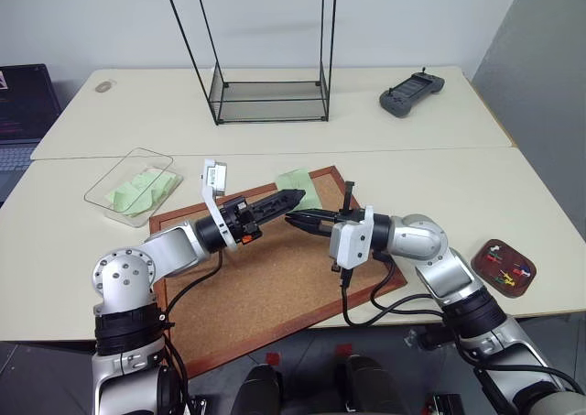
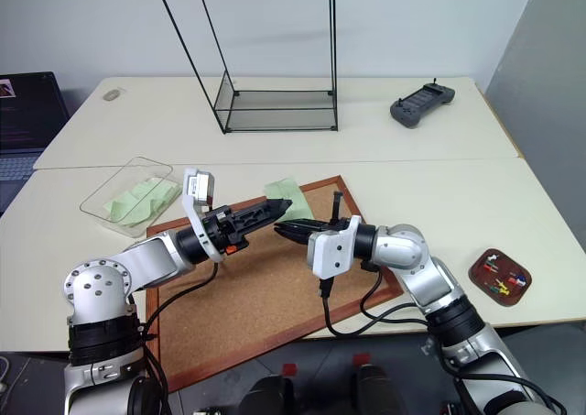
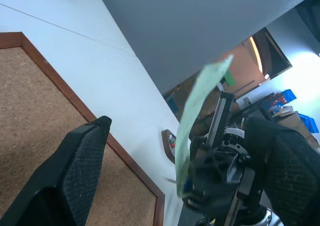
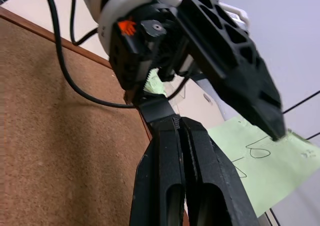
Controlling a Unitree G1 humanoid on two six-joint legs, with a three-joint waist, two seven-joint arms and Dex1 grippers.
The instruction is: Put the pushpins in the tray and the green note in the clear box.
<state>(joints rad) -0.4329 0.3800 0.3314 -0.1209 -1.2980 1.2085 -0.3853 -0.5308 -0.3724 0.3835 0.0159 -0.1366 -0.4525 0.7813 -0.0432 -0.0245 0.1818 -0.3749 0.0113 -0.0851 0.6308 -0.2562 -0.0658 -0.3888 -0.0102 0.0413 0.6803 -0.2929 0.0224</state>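
Pinching green note [image 4: 265,168] w/ pen scribbles, unreadable: right fingers [image 1: 298,218] together; left fingers [image 1: 291,198] apart.

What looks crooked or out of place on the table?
The brown cork board with its wooden frame lies crooked on the cream table, its near corner hanging over the front edge. The pale green paper note is not in the clear plastic box yet.

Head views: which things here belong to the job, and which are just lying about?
Job: green note, clear box, tray, pushpins.
Lying about: cork board, wire shelf, controller, laptop.
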